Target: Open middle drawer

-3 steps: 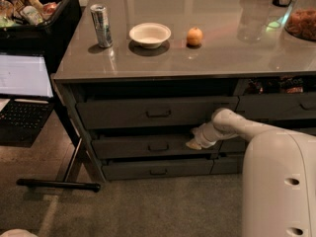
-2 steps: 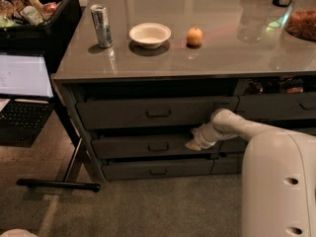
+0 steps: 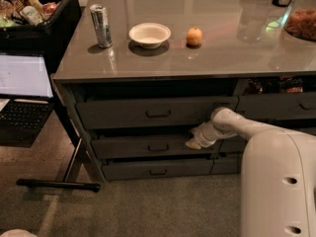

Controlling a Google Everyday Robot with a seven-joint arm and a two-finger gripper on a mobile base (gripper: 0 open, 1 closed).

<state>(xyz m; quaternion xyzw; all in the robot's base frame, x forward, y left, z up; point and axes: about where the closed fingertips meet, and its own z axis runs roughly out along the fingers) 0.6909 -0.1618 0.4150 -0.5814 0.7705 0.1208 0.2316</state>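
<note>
The middle drawer [image 3: 133, 147] is the medium-height dark grey front between a taller drawer [image 3: 123, 114] above and a thinner one [image 3: 128, 171] below. Its small dark handle [image 3: 158, 147] sits at the centre. My gripper [image 3: 193, 142] is at the right end of the middle drawer's front, by its upper edge and to the right of the handle. My white arm [image 3: 237, 125] reaches to it from the lower right. A dark gap shows above the middle drawer's front.
On the counter [image 3: 222, 53] stand a can [image 3: 101, 25], a white bowl [image 3: 149, 34] and an orange [image 3: 194, 36]. A laptop [image 3: 22, 90] on a stand and a black bin of items [image 3: 29, 14] are at the left. The robot's white body [image 3: 279, 181] fills the lower right.
</note>
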